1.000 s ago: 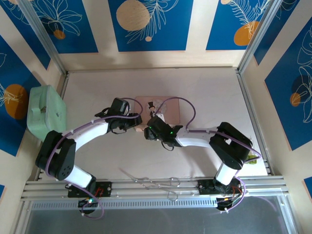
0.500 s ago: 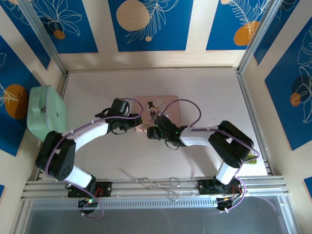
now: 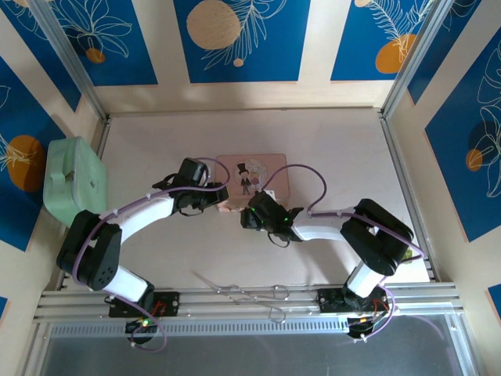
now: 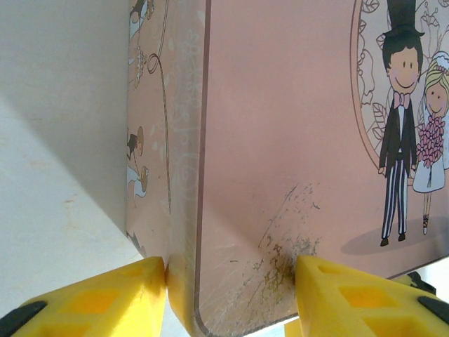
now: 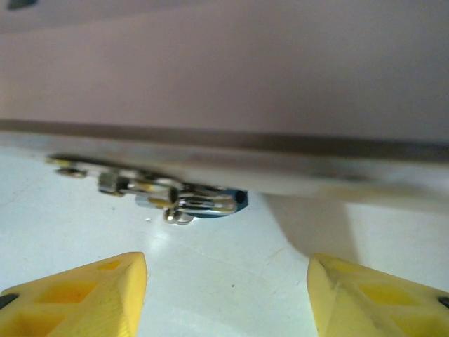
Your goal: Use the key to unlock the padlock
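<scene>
**Open right jaws face a tiny padlock hanging at the front of a pink box held by the left jaws**

The left gripper point(image 4: 231, 298) is closed to a middling width on one corner of the pink box point(image 4: 280, 140). One yellow finger point(image 4: 105, 302) touches the box's decorated side wall. The other presses at the scratched lid, so the corner sits between the jaws.

The right gripper point(image 5: 228, 295) sits low over the white table point(image 5: 231, 260), its jaws spread wide with nothing between them. The padlock point(image 5: 193, 202) lies ahead of these jaws, beyond the fingertips and nearer the finger at the left of the wrist view. It hangs at the box's front, just under the lid's edge. Its bluish part is on the side toward the other finger. Small metal pieces point(image 5: 91, 175) trail away from it on the left-finger side; whether one of them is the key cannot be told.

The padlock looks light, hard and smooth. It would likely swing or pivot if nudged. The thin shackle offers little to pinch, so the broader bluish body, taken across its flat faces, seems the better hold. The overhanging box edge leaves little room above it.
</scene>
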Controlling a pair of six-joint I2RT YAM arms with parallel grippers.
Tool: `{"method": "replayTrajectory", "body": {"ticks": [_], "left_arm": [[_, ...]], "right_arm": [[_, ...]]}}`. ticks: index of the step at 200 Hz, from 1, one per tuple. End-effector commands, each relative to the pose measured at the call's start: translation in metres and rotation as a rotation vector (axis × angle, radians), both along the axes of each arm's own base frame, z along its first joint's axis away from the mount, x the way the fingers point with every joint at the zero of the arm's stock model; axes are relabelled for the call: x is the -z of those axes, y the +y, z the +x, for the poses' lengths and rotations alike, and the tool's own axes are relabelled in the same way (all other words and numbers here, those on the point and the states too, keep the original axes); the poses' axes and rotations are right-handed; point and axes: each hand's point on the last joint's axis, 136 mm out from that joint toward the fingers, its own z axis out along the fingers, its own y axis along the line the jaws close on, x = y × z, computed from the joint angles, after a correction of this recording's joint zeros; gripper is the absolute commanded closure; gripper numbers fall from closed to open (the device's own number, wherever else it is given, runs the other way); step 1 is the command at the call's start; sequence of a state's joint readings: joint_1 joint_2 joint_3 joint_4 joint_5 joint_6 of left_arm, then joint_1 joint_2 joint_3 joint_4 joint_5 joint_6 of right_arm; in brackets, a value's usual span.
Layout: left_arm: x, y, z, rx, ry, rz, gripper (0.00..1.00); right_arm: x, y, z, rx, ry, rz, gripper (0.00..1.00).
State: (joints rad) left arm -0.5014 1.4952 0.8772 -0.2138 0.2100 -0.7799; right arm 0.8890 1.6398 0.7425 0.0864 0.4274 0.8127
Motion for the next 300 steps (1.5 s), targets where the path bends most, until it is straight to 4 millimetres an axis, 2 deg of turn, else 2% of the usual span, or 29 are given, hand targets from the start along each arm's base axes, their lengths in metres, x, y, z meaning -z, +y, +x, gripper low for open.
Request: {"method": "replayTrajectory", "body": {"ticks": [1, 82, 153, 215, 300], "left_arm": [[0.005, -0.003, -0.015, 0.04, 0.036, 0.003, 0.5], [0.004, -0.003, -0.016, 0.054, 0.033, 0.008, 0.51], [0.004, -0.002, -0.016, 0.055, 0.03, 0.011, 0.51], [0.003, -0.002, -0.016, 0.062, 0.03, 0.013, 0.51], [0.003, -0.003, -0.016, 0.064, 0.032, 0.006, 0.51]], "right_arm": [[-0.008, -0.001, 0.012, 0.02, -0.029, -0.033, 0.39], [-0.004, 0.0, 0.025, 0.054, -0.029, -0.162, 0.47], [-0.02, 0.007, 0.014, 0.006, -0.059, -0.134, 0.38], [-0.008, -0.008, 0.014, 0.029, -0.043, -0.187, 0.4], [0.005, -0.008, 0.021, 0.025, -0.023, -0.248, 0.43]]}}
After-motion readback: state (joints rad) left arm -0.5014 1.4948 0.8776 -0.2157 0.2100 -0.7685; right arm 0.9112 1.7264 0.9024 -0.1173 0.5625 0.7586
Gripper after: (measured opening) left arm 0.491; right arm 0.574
